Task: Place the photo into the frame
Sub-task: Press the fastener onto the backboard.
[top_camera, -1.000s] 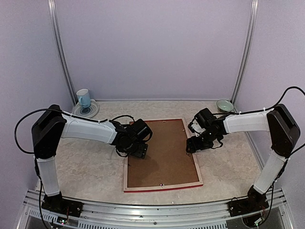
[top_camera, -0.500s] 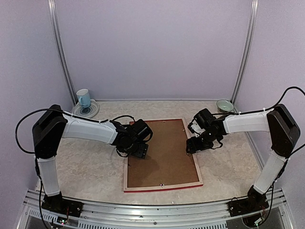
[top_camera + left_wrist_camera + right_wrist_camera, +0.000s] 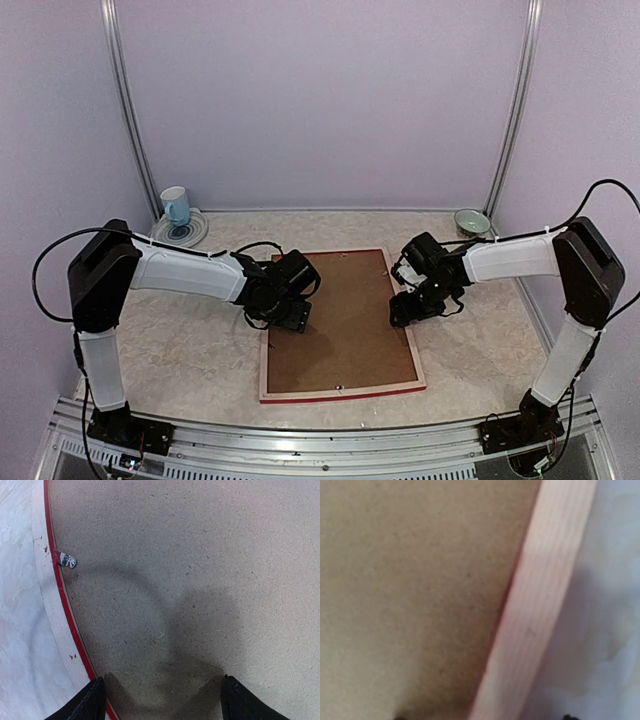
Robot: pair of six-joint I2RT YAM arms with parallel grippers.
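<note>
Frame (image 3: 540,610) under left end effector (image 3: 160,700), right end effector (image 3: 403,312)

Lilac walls (image 3: 320,100), pale marbled tabletop (image 3: 180,340)

Beneath me the backing board (image 3: 190,555) is matt, speckled fibreboard; the frame (image 3: 52,615) shows pale bare wood; its clip (image 3: 67,560) is shiny metal.

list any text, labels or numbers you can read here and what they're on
None: no words, numbers, brands or signs can be read in any view.
The backing board is plain brown, and the frame is bare wood with a red edge.
The metal clip shows no marking.
The mug and bowl are too small to tell.
</note>
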